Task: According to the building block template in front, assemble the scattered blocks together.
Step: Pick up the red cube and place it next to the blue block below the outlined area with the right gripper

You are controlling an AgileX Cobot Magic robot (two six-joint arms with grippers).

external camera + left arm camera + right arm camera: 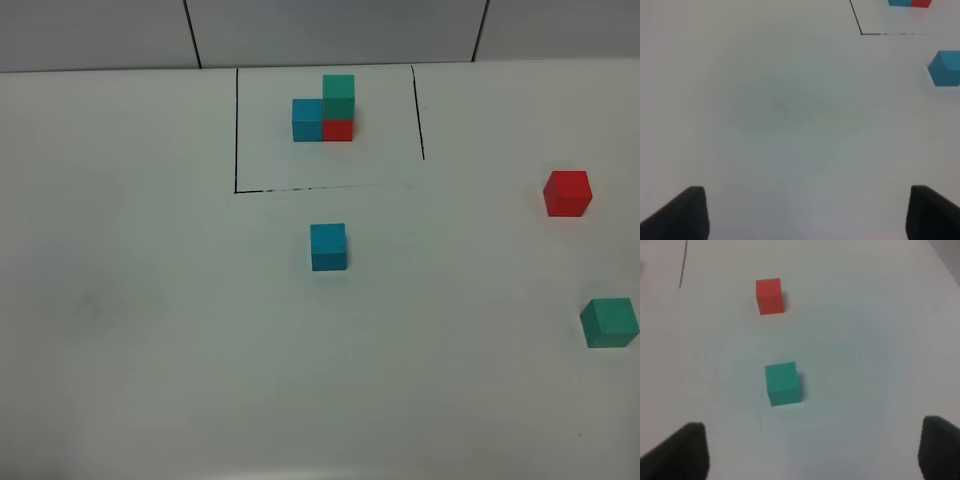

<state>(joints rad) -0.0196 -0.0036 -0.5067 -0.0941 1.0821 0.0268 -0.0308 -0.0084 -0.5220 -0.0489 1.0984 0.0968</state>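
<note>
Spread wide and empty, the right gripper [810,454] is hovering just short of the matte green cube [783,384], sharp-edged red cube [770,296] lying farther ahead. The left gripper [809,215], equally wide, is facing open white table [780,125], blue cube [946,68] ahead-right, black-framed template [330,110] beyond.

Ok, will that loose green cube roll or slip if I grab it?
Probably not roll: the loose green cube rests flat on the table, so a push should slide it. Its matte, parallel sides likely grip well. It looks rigid and probably light.
</note>
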